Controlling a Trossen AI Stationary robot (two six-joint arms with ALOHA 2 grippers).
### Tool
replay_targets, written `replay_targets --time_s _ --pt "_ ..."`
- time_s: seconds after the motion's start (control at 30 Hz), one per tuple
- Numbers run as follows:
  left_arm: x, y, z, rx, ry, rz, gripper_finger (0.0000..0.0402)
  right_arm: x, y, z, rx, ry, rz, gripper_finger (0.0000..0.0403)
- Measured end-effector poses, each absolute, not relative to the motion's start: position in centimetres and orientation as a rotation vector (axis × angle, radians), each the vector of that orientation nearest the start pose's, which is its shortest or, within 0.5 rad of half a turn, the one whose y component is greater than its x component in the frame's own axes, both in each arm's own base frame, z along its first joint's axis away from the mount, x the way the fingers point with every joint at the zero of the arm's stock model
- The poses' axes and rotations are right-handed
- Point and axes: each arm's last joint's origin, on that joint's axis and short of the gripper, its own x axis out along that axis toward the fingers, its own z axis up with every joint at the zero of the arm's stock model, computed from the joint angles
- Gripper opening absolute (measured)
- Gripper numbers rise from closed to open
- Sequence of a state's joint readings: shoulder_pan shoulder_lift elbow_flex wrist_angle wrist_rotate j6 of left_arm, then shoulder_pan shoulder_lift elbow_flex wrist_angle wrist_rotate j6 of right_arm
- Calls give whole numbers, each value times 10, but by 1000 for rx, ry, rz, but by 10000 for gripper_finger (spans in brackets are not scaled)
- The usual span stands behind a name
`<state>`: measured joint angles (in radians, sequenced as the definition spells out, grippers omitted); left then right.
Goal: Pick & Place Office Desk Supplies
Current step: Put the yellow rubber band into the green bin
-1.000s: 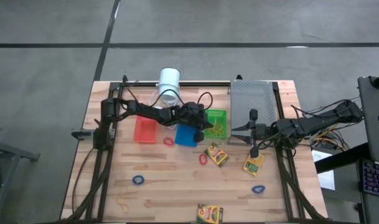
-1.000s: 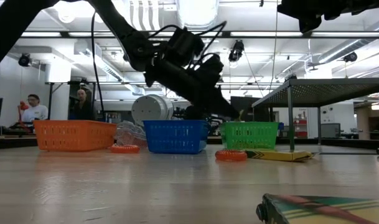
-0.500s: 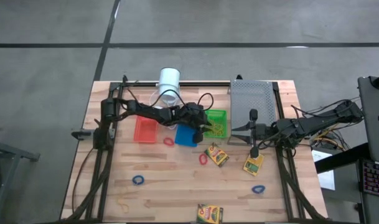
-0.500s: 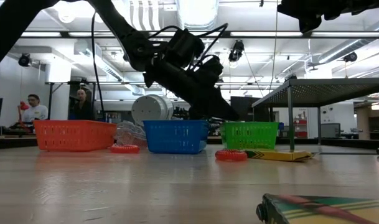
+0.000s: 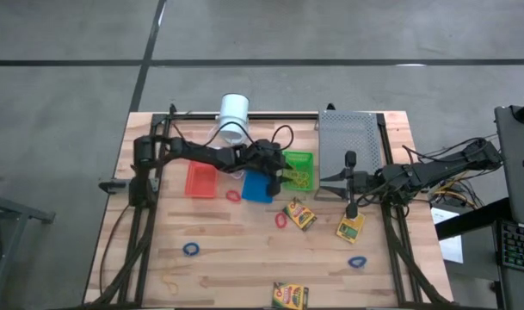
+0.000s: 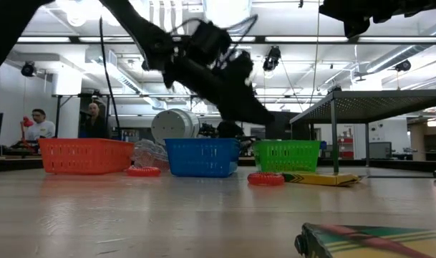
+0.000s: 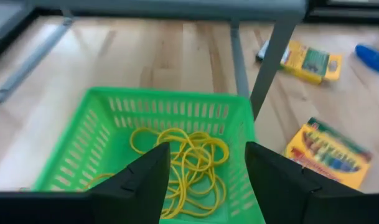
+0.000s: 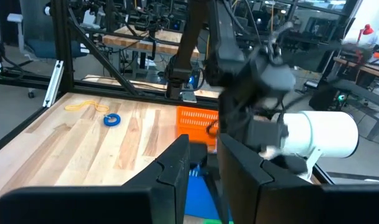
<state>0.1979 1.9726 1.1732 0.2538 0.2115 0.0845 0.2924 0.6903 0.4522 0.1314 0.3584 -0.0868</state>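
Basket, green (image 7: 158,146): stands at the back of the table (image 5: 227,258), just beside the blue basket (image 5: 260,187), with a loose heap of yellow rubber bands (image 7: 186,158) lying on its floor. Left gripper (image 7: 205,171) hangs directly above this basket, fingers spread wide and holding nothing. Red-orange basket (image 5: 200,180) sits on the far side of the blue one. Crayon boxes (image 5: 299,213) and small red and blue bands remain scattered on the bare wood. Right gripper (image 5: 330,185) waits near the grey tray (image 5: 349,138), fingers narrowly parted and empty.

Hazards: a band could catch on a fingertip (image 7: 158,158) as the left arm lifts, pulling the heap out. A low sideways exit could strike the basket wall and shift or tip this light container.
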Motion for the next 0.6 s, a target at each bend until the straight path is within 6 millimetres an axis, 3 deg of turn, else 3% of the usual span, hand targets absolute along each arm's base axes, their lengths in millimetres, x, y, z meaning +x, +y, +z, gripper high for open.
replay_targets --time_s 0.3,0.47,0.6 --pt "373 28 222 81 725 201 214 159 37 262 -121 104 -62 75" --pt "343 7 254 -45 750 351 214 159 37 262 -121 104 -62 75" --pt "318 -7 264 -168 793 497 214 159 37 262 -121 104 -62 75"
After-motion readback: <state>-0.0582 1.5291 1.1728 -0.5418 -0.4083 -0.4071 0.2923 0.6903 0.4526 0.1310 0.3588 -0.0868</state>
